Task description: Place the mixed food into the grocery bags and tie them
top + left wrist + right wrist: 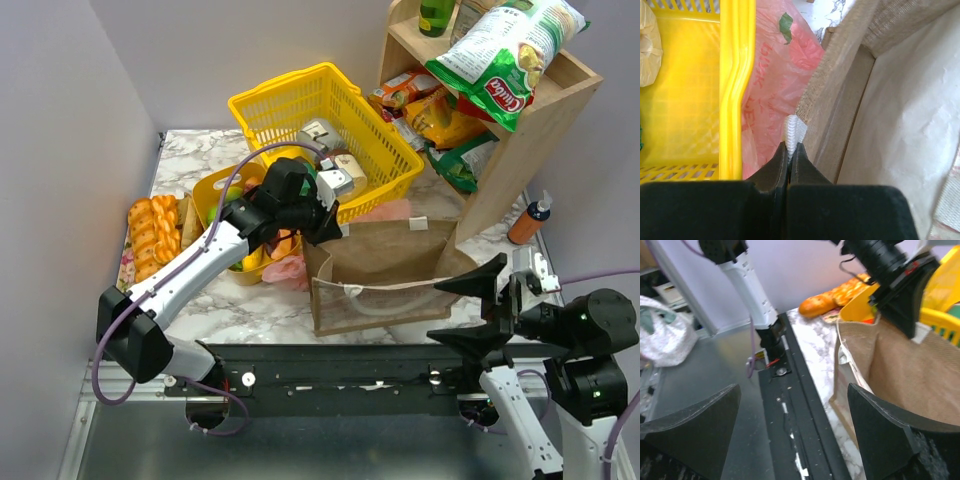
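Note:
The brown paper bag stands open at the table's front centre. My left gripper is at its far left corner, shut on the bag's white handle, which pokes out between the fingertips. Crumpled between the basket and the paper bag lies the pink plastic bag. My right gripper stands wide open by the bag's near right side with nothing between its fingers; the paper bag's wall is just beyond its right finger. The green-and-white crisp packet lies on top of the wooden shelf.
A yellow mesh basket holding tins stands behind the bag. At the far left lie a braided loaf and a yellow tub, partly hidden by my left arm. The wooden shelf with snack packets and an orange bottle stand right.

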Robot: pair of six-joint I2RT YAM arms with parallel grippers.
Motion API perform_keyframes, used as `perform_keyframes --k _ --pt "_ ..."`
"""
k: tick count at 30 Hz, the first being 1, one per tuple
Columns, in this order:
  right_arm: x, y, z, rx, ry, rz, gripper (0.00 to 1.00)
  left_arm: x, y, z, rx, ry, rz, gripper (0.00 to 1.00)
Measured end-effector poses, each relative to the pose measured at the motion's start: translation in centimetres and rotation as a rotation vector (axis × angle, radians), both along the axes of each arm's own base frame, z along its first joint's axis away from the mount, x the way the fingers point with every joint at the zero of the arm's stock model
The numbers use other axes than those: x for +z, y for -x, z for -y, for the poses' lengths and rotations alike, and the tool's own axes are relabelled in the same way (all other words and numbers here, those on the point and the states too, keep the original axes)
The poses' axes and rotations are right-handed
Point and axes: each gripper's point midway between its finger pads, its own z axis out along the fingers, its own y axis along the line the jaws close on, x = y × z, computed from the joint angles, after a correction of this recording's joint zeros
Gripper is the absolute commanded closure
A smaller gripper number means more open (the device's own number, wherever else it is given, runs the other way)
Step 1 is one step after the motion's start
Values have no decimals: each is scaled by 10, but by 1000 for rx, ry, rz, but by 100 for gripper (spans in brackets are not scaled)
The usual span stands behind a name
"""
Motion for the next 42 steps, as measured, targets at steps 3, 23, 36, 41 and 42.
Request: perform_keyframes --k 3,23,36,41,42 --pt "12 -12 4 -77 9 39 2 2 2 -2 0 4 6 100" --pt "-52 -111 -31 -166 202 -128 2 3 2 -1 -1 12 18 100" --pt "-90 -99 -91 -44 418 -34 4 2 -1 -4 17 -1 29 100" --pt "-127 -102 -100 -79 574 -33 9 1 -3 -4 24 -5 33 100" --pt "-133 -103 -100 -88 598 -34 13 1 -3 -4 25 -5 34 100"
